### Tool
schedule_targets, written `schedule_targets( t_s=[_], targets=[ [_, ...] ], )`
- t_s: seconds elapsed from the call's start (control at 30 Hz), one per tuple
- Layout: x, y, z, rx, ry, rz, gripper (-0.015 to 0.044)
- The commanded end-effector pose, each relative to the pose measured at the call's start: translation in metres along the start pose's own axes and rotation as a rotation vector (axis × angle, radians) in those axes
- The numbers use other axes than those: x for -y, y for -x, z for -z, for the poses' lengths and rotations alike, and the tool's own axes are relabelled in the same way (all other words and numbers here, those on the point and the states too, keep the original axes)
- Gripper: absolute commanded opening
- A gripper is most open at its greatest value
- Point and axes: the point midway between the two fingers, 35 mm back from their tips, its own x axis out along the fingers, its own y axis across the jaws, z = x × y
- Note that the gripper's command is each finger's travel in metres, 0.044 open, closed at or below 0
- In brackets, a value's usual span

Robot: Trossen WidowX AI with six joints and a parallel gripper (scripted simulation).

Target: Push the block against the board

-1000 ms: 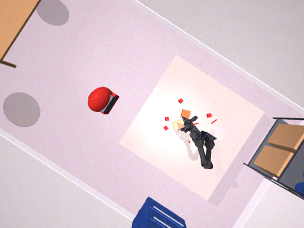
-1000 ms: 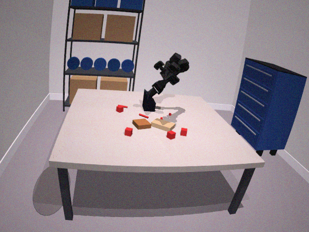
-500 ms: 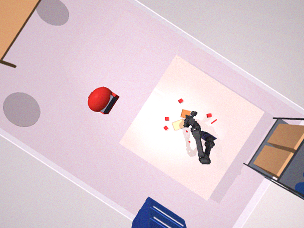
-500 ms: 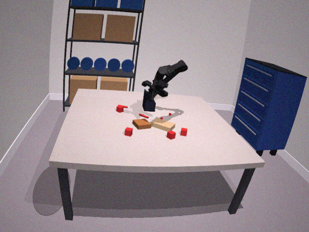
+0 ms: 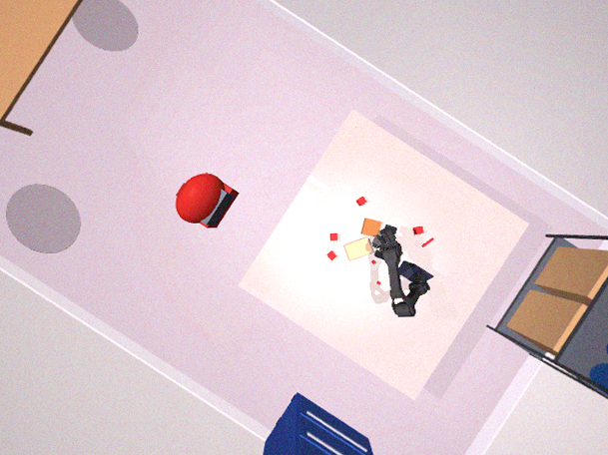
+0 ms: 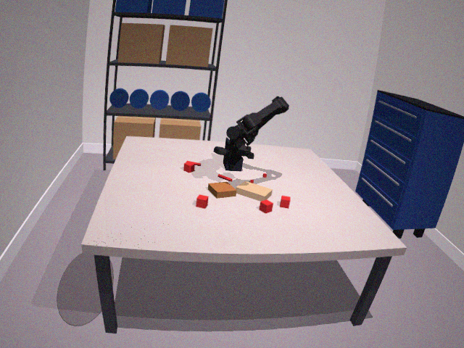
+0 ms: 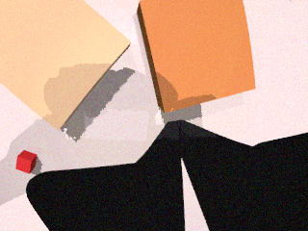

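The square block (image 5: pixel 371 226) (image 6: pixel 222 189) (image 7: pixel 199 53) is orange and lies flat. The pale yellow rectangular board (image 5: pixel 357 249) (image 6: pixel 254 191) (image 7: pixel 58 53) lies flat beside it, turned at a different angle. A wedge-shaped gap shows between them in the wrist view, and they do not touch there. My gripper (image 7: pixel 175 128) is shut and empty. Its tips show just short of the block's near corner in the wrist view; their height above the table and any contact are unclear. In the top view the arm hides part of the area beside the board's right end.
Red cubes (image 5: pixel 361 201) (image 5: pixel 333 236) (image 5: pixel 331 254) (image 5: pixel 418 229) lie around the two parts. A tiny red cube (image 7: pixel 26 161) (image 5: pixel 373 262) lies near the board, another (image 5: pixel 378 283) nearer the arm. A thin red stick (image 5: pixel 427 242) lies right of the arm in the top view.
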Motion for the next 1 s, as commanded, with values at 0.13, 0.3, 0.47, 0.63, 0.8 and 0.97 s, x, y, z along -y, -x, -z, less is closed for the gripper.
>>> schedule_targets(
  t_s=[0.13, 0.3, 0.47, 0.63, 0.8, 0.97],
  targets=[
    [-0.024, -0.022, 0.037, -0.118, -0.025, -0.146, 0.0000],
    [-0.025, -0.034, 0.038, -0.117, -0.025, -0.146, 0.0000],
    [-0.033, -0.076, 0.044, -0.117, -0.025, -0.150, 0.0000],
    [-0.032, -0.076, 0.045, -0.117, -0.025, -0.149, 0.0000],
    [-0.031, -0.075, 0.052, -0.117, -0.025, -0.148, 0.0000],
    [-0.030, -0.073, 0.061, -0.117, -0.026, -0.146, 0.0000]
  ],
)
